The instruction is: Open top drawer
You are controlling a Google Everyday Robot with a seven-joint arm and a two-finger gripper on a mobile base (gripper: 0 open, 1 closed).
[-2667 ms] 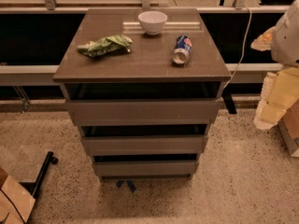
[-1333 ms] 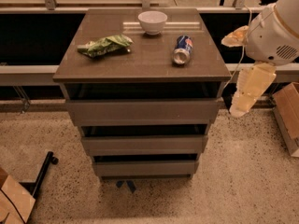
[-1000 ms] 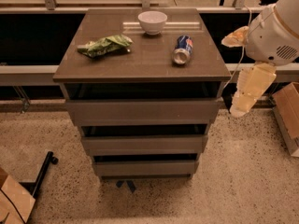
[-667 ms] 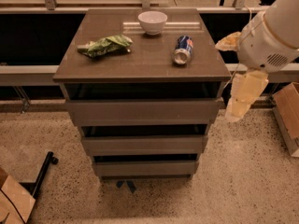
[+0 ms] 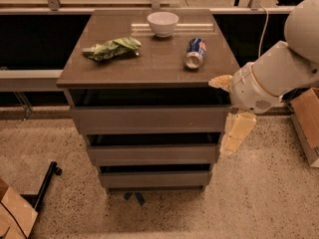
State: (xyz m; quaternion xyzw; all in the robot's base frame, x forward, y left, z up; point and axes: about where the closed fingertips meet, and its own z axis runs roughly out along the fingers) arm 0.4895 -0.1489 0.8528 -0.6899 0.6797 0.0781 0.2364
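Observation:
The top drawer [image 5: 149,119] is the uppermost of three handle-less grey-brown drawers in a small cabinet. Its flat front panel sits under the cabinet top, with a dark gap above it, and no interior shows. My gripper [image 5: 235,133] is the cream part hanging from the white arm [image 5: 271,78]. It is at the cabinet's right front corner, level with the top drawer's right end and just beside it. The two shorter drawers [image 5: 152,154] sit below.
On the cabinet top [image 5: 149,68] are a white bowl [image 5: 162,23], a green snack bag [image 5: 112,48] and a blue can [image 5: 195,53] lying on its side. A cardboard box [image 5: 306,123] stands at the right, another box [image 5: 15,215] and a black stand leg [image 5: 45,183] at the lower left.
The arm has swung in from the right edge, moving left and down. The gripper now hangs beside the top drawer's right end. The drawers and tabletop objects have not moved.

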